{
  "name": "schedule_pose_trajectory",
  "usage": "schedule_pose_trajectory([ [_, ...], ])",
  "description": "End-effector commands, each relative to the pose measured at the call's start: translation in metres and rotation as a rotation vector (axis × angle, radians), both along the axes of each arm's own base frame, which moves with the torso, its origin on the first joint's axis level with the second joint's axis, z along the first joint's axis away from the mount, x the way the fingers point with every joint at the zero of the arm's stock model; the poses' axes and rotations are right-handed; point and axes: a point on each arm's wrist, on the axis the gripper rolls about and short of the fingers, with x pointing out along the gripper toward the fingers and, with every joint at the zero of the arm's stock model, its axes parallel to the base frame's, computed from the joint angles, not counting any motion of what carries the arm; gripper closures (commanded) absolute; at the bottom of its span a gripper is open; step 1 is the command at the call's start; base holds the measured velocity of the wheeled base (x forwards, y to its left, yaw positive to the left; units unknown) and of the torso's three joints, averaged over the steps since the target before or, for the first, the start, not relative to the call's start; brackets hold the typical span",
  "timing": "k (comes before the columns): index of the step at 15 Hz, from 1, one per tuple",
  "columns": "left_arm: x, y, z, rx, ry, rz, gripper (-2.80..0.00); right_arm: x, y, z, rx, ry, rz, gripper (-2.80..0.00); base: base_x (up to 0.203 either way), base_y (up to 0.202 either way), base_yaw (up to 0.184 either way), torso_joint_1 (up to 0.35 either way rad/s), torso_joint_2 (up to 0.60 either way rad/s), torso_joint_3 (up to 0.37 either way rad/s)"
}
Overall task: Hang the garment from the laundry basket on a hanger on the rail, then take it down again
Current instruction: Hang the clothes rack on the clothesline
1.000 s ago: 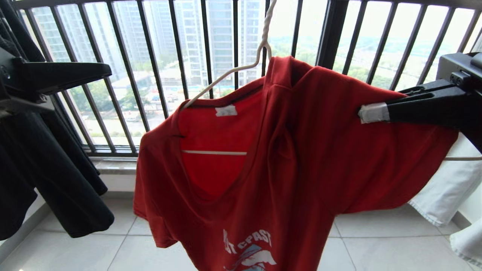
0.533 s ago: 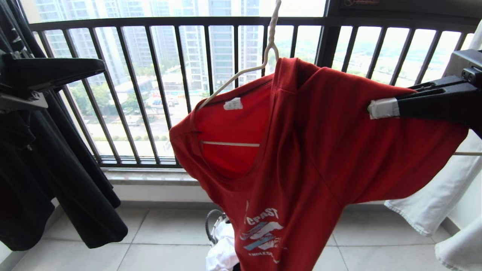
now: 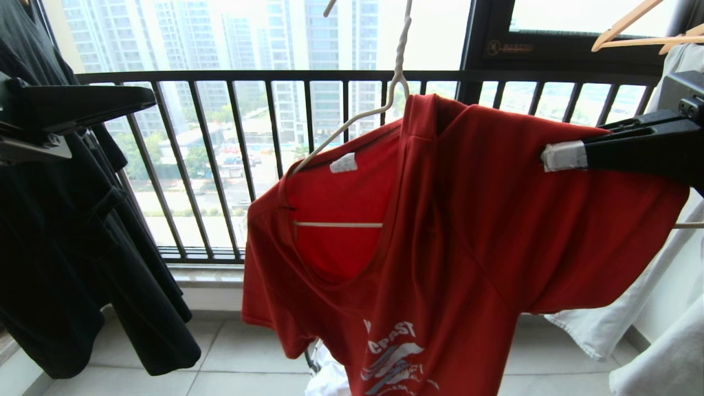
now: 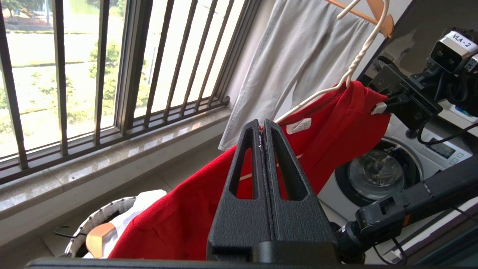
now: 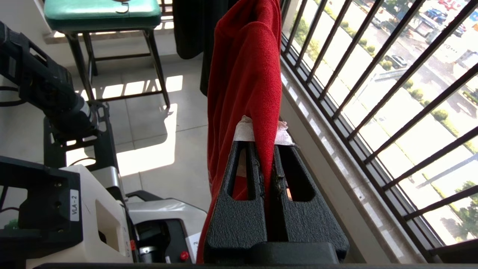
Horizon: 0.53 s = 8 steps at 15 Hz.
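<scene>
In front of the balcony railing (image 3: 231, 165), the red T-shirt (image 3: 456, 242) hangs on the white wire hanger (image 3: 352, 118), pinched at one shoulder by the right gripper (image 3: 553, 155).

The shirt's long axis runs top to bottom, neck opening up and chest lettering low, with its lower part dropping out of the head view. Only the shoulder on the robot's right is stretched out sideways, where the right gripper's taped fingers (image 5: 244, 130) are clamped onto a fold of red cloth. The hanger's twisted neck rises above the collar; the tip of its hook just shows at the top of the head view. The left gripper (image 3: 146, 102) is off to the left, well apart from the shirt, fingers pressed together on nothing. Below the shirt sits the laundry basket (image 4: 93, 218) with white cloth inside. Long black garments hang left, pale trousers (image 3: 632, 308) right.
</scene>
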Motion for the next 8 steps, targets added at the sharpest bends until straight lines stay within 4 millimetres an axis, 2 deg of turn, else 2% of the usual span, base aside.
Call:
schedule_pose_trajectory([
  [1,0.0003,0.0,-0.0004,-0.001,0.004,-0.005,0.0,0.0006,0.0003,-0.0007,-0.002,0.003,0.003,0.0,0.0,0.0,0.0,0.419,-0.49,-0.224],
  [4,0.0003,0.0,-0.0003,-0.001,0.002,-0.005,0.0,0.0016,0.0008,-0.0015,-0.004,0.008,0.003,0.0,0.0,0.0,0.0,0.382,-0.48,-0.247],
  [8,0.0009,0.0001,-0.0006,-0.001,0.005,-0.005,0.0,0.0042,-0.0013,-0.0069,-0.012,0.024,-0.012,0.0,0.0,0.0,0.0,0.285,-0.53,-0.249],
])
